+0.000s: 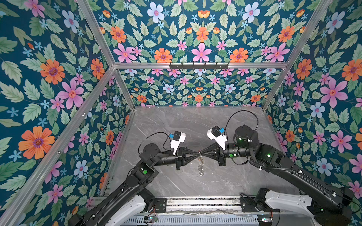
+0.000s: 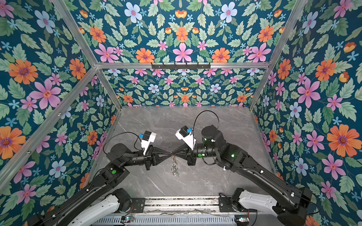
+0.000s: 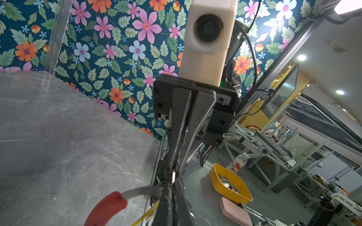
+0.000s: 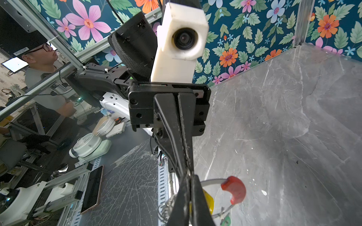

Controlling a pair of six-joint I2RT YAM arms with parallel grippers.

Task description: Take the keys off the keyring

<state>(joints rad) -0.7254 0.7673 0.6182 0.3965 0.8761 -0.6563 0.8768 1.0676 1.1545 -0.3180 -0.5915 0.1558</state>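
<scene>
Top views best show keys [image 4: 208,201]; left gripper [image 1: 197,153], right gripper [image 1: 202,152] clamp keyring [image 4: 234,188].

From my seat, the two arms make one black bar across the middle of both top views. The left gripper [image 1: 196,153] and right gripper [image 1: 203,152] meet tip to tip, both pinched on the keyring [image 1: 200,166], which dangles just under them (no way straight through there). Bare table [image 1: 176,125] lies above that bar, up to the back wall [image 1: 195,92]. A smaller bare patch sits below the dangling bunch, ahead of the front rail [image 1: 195,202]. The left wall [image 1: 109,121] and right wall [image 1: 293,127] close the sides.
</scene>
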